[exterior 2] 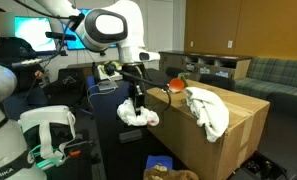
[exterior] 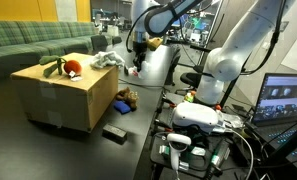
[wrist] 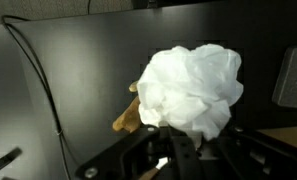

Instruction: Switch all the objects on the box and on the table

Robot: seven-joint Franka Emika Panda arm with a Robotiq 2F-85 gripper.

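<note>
My gripper (exterior 2: 138, 102) is shut on a crumpled white cloth (exterior 2: 138, 116), which hangs in the air over the dark table (exterior: 98, 150) beside the cardboard box (exterior 2: 223, 145). In the wrist view the cloth (wrist: 193, 88) bulges out just past the gripper (wrist: 173, 142) and hides the fingertips. Below it on the table lies a brown toy (wrist: 126, 117) (exterior: 125, 98), also seen beside the box. A red-and-green plush (exterior: 68, 68) and another white cloth (exterior 2: 208, 110) rest on the box top. A flat black block (exterior: 114, 133) lies on the table.
A green sofa (exterior: 28, 45) stands behind the box. White robot gear with cables (exterior: 193, 125) crowds the space beside the table, next to a monitor (exterior: 285, 100). A blue item (exterior 2: 159, 164) lies on the table near the box's corner.
</note>
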